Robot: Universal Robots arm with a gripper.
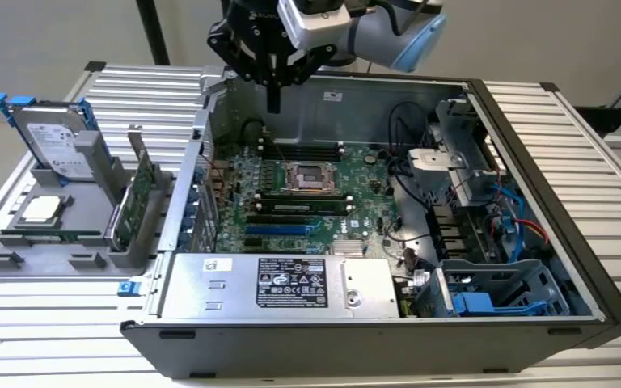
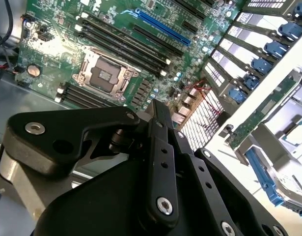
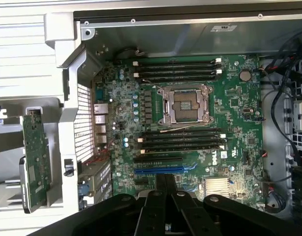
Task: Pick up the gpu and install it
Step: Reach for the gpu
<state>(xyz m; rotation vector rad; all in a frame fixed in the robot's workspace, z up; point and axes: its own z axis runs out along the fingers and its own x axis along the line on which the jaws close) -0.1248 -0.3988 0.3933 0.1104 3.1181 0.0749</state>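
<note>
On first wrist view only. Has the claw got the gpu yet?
Observer: No. In the exterior view the claw hangs shut and empty above the motherboard of the open case.
Operator: Where's the gpu, then?
Observer: The gpu stands on edge in a grey holder outside the case, on the exterior view's left. It is well apart from the claw.
</note>
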